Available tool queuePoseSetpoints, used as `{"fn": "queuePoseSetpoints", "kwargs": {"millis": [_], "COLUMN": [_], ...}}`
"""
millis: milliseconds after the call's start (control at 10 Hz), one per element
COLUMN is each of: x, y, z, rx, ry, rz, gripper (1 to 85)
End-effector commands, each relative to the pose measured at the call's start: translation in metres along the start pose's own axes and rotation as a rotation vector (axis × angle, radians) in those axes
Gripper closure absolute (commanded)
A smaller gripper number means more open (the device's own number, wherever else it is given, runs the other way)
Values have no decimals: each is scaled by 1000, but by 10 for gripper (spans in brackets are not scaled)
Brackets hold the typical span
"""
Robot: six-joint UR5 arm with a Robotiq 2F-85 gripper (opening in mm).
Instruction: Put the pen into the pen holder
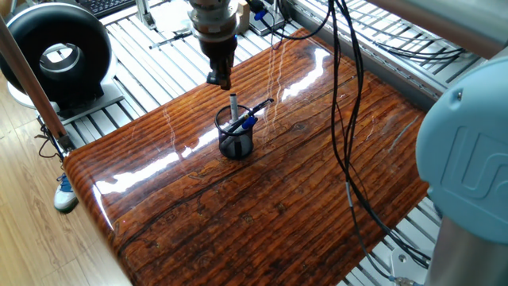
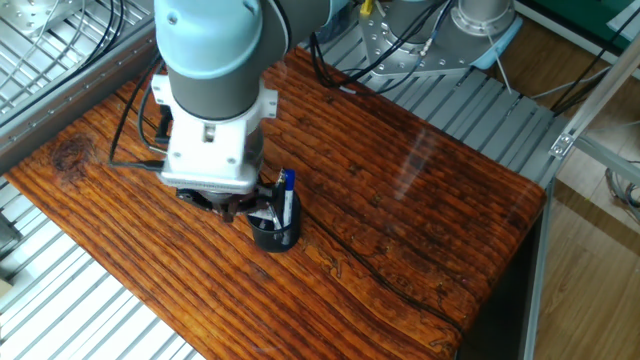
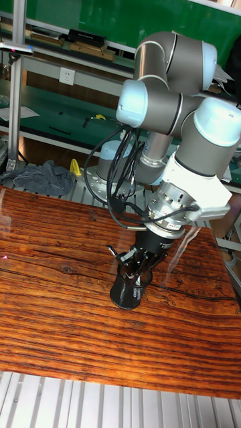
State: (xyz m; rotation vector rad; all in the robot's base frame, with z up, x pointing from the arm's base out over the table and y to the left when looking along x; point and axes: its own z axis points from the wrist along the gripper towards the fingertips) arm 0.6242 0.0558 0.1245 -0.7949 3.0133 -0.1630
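Note:
The pen holder [image 1: 236, 141] is a small black mesh cup standing mid-table. The slim dark pen [image 1: 260, 106] leans out of its rim to the right, free of the gripper. A thicker grey pen [image 1: 233, 106] stands upright in the cup, and a blue-capped pen [image 1: 248, 121] rests beside it. My gripper [image 1: 220, 79] hangs above and to the back left of the cup, open, holding nothing. In the other fixed view the fingers show below the wrist, and the pen holder [image 2: 276, 234] shows just beside it with the blue-capped pen [image 2: 288, 184] sticking up.
Black cables [image 1: 343, 119] hang across the right half of the table. The arm's large blue joint [image 1: 468, 175] fills the right foreground. A round black device [image 1: 57, 54] sits off the table's left corner on the metal frame.

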Motion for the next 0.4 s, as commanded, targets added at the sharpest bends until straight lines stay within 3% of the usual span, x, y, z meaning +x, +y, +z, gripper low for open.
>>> {"fn": "queuePoseSetpoints", "kwargs": {"millis": [0,100,300], "x": [-15,-18,-22], "y": [4,7,5], "z": [0,0,1], "rx": [-33,-50,-44], "ry": [-49,-57,-63], "rz": [95,111,99], "gripper": [843,843,843]}}
